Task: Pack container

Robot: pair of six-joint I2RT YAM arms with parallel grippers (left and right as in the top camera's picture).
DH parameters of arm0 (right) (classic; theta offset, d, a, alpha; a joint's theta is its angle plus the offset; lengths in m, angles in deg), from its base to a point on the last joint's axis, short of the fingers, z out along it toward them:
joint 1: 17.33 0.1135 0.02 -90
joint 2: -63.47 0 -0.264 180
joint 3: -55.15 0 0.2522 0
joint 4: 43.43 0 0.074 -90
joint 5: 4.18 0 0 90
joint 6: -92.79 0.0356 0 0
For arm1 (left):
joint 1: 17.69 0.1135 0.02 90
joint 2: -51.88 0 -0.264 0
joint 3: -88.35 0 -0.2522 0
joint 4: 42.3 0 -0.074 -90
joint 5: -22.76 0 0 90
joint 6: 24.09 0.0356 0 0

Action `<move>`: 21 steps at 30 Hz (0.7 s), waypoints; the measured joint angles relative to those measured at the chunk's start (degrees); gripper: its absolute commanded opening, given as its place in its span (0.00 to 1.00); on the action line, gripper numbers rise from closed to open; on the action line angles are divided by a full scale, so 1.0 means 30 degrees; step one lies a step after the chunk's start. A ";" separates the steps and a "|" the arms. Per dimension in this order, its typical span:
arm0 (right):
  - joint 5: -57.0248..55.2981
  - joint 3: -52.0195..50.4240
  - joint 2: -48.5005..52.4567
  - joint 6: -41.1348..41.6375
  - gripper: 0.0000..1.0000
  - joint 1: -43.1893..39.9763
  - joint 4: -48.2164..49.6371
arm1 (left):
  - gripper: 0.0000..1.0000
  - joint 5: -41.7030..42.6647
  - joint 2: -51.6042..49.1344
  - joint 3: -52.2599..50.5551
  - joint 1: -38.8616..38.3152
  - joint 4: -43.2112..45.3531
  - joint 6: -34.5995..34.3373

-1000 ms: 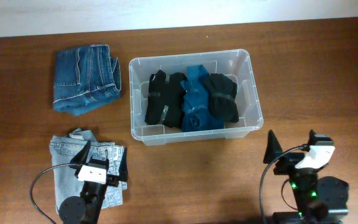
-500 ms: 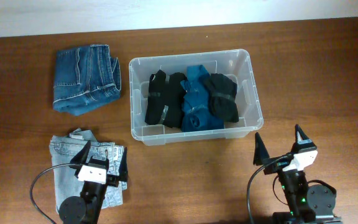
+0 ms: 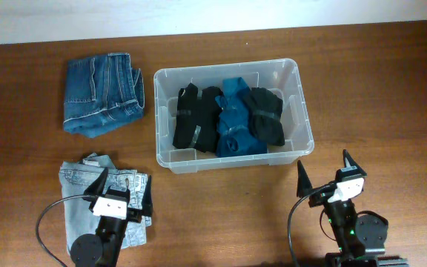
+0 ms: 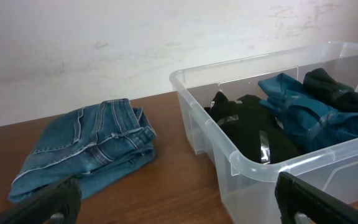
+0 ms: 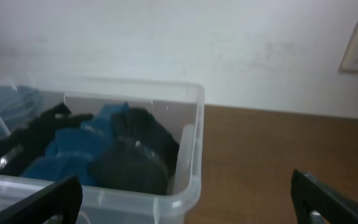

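I saw one container [image 3: 226, 67] on the bench [image 3: 391, 89], near the middle and toward the back. It was a clear plastic box, long, with round corners and a rolled rim. Three soft cloth bundles lay inside it, side by side and touching. The left black bundle [image 3: 196, 119] came first, then the blue-green bundle [image 3: 234, 122] in the middle, then the right black bundle [image 3: 267, 115].

There were two pairs of jeans outside the box, both folded. The dark jeans [image 3: 102, 93] lay just beside the box on its left, thick and a bit rumpled. The pale jeans [image 3: 80, 194] lay at the front left, only slightly apart from the box.

The bench was smooth brown wood.

I had two grippers, one on each arm. The left gripper [image 3: 123, 185] sat over the pale jeans. Its two black fingers [image 4: 61, 199] were spread wide and it held nothing. The right gripper [image 3: 323, 162] was at the front right, near the box but not touching it. Its pointed fingers [image 5: 328, 199] were spread wide too, with nothing between them.
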 measured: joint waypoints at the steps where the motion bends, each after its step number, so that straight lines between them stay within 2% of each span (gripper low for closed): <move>1: -0.0015 -0.0095 0.0000 0.0007 0.98 0.0000 -0.0036 | 0.99 0.0000 0.0000 -0.0007 0.0000 0.0000 0.0007; 11: -0.2069 -0.0168 -0.0007 0.1399 0.98 0.0000 -0.0663 | 0.99 0.0000 0.0000 -0.0007 0.0000 0.0000 0.0000; 21: -0.2616 -0.0160 -0.0022 0.0721 0.98 0.0000 -0.0707 | 0.99 0.0000 0.0000 -0.0007 0.0000 0.0000 0.0000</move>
